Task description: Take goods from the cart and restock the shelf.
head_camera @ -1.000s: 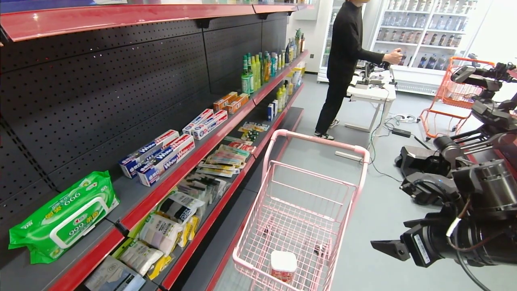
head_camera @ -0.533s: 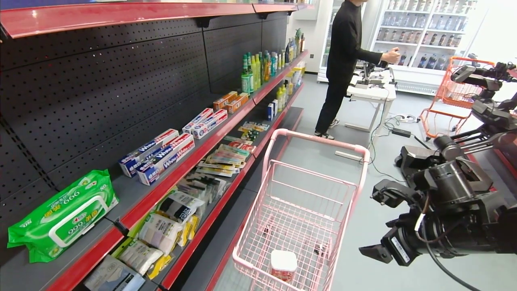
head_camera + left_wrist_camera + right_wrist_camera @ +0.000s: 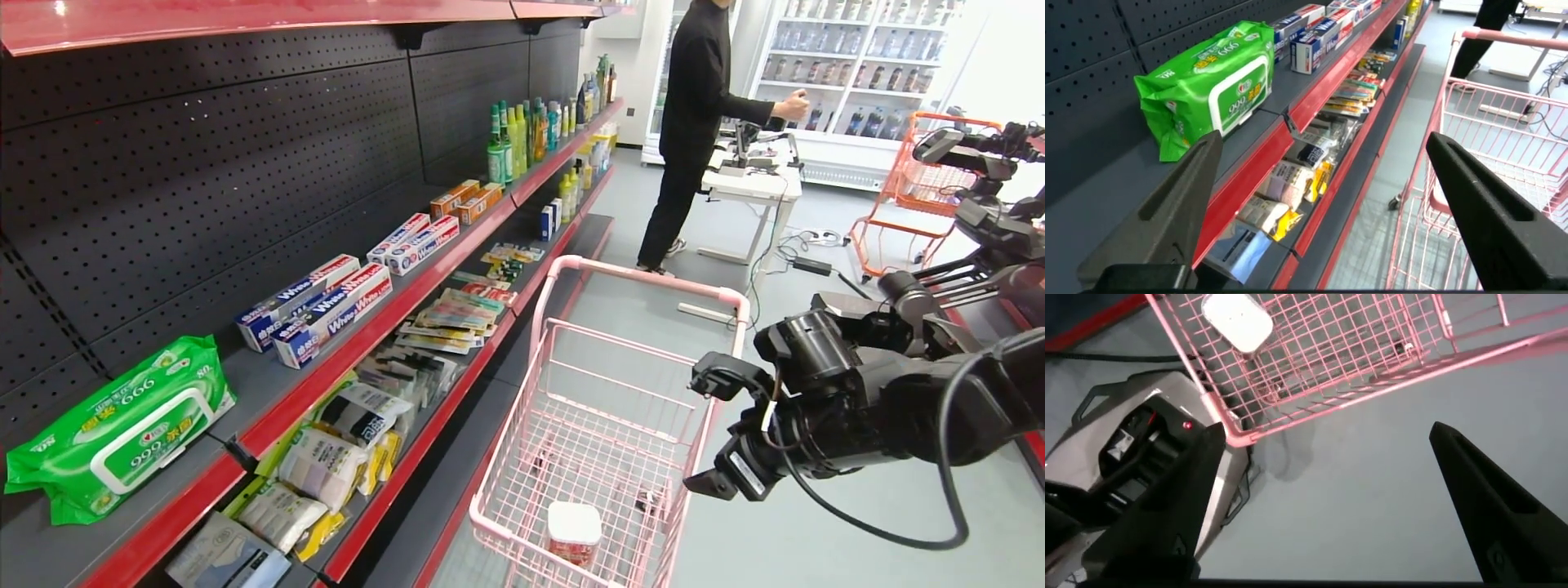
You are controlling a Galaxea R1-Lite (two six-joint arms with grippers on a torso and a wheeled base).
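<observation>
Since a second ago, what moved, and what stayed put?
The right gripper swung left toward the cart and is now by its right rim, open and empty. The tub in the cart and the wipes on the shelf stayed put.

The robot's black right arm (image 3: 898,400) stretches sideways, and its black two-fingered right gripper (image 3: 691,434) has its fingers spread wide, side by side. The black left gripper (image 3: 1319,204) likewise gapes wide.
</observation>
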